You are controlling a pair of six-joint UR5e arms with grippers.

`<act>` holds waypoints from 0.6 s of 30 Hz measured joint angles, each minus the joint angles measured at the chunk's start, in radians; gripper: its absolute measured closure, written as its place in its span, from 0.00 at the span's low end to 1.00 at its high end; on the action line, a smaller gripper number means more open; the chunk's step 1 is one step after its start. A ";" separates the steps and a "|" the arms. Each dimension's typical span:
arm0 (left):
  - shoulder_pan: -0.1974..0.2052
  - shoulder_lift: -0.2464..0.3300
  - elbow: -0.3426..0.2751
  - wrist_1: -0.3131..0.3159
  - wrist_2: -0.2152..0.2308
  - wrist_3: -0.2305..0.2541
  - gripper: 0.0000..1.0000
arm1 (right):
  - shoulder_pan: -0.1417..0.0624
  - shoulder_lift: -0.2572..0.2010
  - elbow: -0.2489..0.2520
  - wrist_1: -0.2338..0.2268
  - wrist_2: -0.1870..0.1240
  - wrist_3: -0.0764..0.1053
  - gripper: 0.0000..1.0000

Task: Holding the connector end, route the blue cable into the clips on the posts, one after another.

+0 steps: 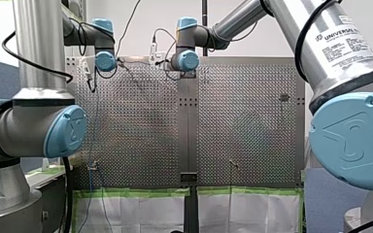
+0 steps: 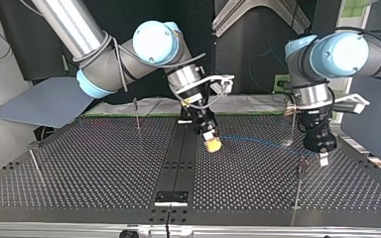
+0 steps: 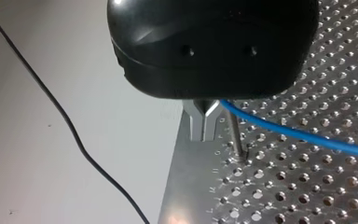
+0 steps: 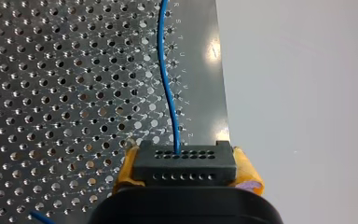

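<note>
Right wrist view: connector clamped, blue cable strung between the two grippers.

My right gripper has its yellow pads closed on both sides of the black connector. The blue cable leaves the connector's face and runs ahead over the perforated table, close to its edge. In the top view the cable hangs in a low line above the table from my right gripper toward my left gripper. In the left wrist view that gripper's metal fingers are drawn together with only a thin slit between them. The cable comes out from just behind them, and whether they pinch it I cannot tell. A thin post stands just beside them, and the cable crosses its top.
</note>
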 joint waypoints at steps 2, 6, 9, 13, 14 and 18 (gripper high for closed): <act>0.004 -0.003 0.000 0.001 0.003 -0.001 1.00 | 0.000 0.000 0.000 0.001 0.000 0.000 1.00; 0.015 -0.005 0.000 0.002 0.010 -0.007 1.00 | 0.000 0.001 0.000 0.003 0.000 0.000 1.00; 0.022 -0.007 0.000 0.003 0.020 -0.013 1.00 | 0.000 0.002 0.000 0.003 0.000 0.000 1.00; 0.030 -0.020 0.000 0.004 0.043 -0.017 1.00 | -0.002 0.003 0.000 0.002 0.000 0.000 1.00; 0.032 -0.023 0.000 0.005 0.052 -0.018 1.00 | -0.003 0.003 0.000 0.002 0.000 0.000 1.00; 0.040 -0.028 0.000 0.009 0.078 -0.019 1.00 | -0.006 0.003 -0.002 0.002 0.000 -0.001 1.00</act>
